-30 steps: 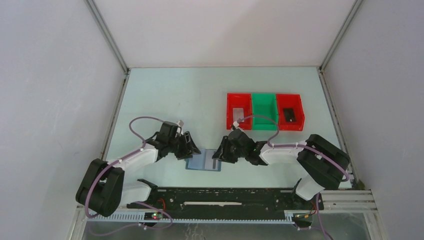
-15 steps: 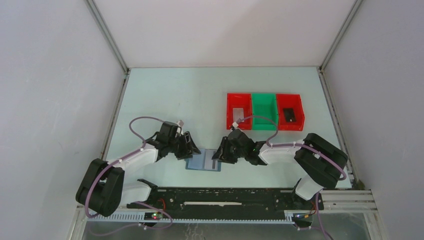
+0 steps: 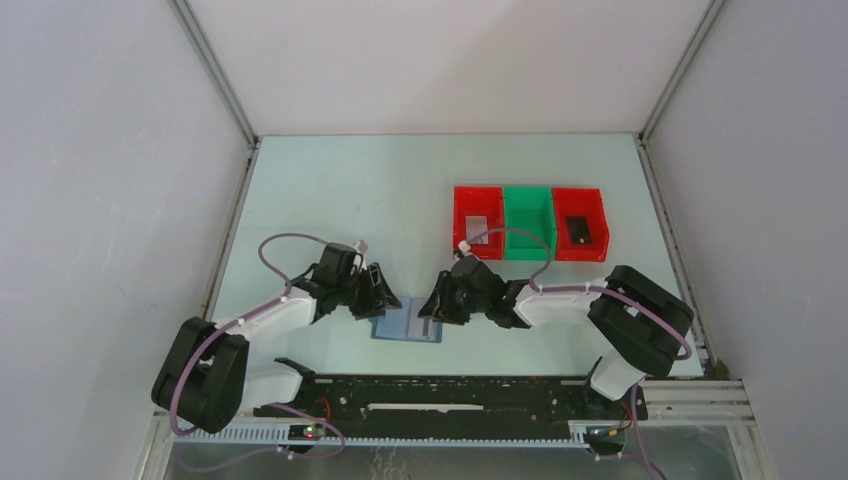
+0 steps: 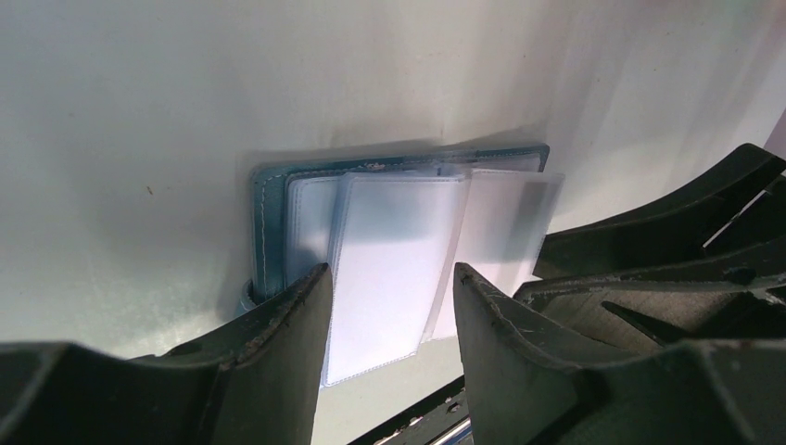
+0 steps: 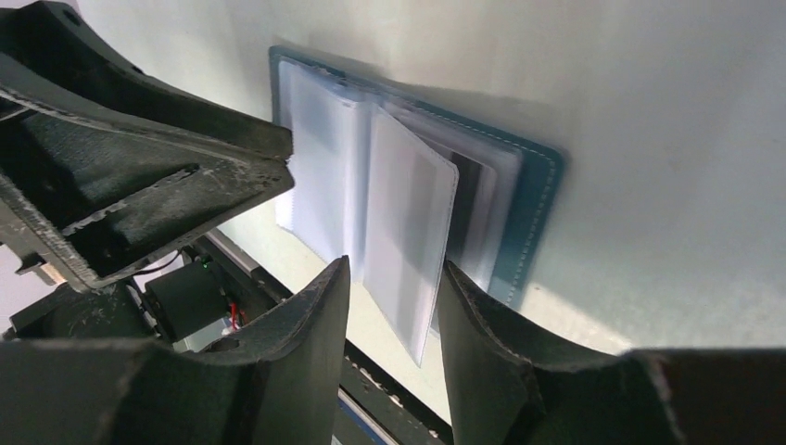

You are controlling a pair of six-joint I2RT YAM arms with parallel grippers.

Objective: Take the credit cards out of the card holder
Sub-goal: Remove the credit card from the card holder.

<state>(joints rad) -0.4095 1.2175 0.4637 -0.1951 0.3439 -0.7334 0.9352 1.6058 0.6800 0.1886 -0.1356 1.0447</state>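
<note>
The card holder (image 3: 407,326) lies open on the table by the near edge, its teal cover (image 4: 264,218) under a fan of clear plastic sleeves (image 4: 394,250). My left gripper (image 3: 386,300) is open at its left edge, fingers (image 4: 287,324) astride a sleeve. My right gripper (image 3: 431,308) is open at its right side, and one sleeve (image 5: 408,232) stands upright between its fingers (image 5: 473,315). A dark strip (image 5: 466,199) shows behind that sleeve. A grey credit card (image 3: 477,229) lies in one bin and a black one (image 3: 579,230) in another.
Three bins stand in a row at the back right: red (image 3: 461,245), green (image 3: 528,245) and red (image 3: 601,245). The black rail (image 3: 450,392) of the arm bases runs just in front of the card holder.
My right gripper has crept a little to the left over the card holder. The left arm and the holder have stayed put.
</note>
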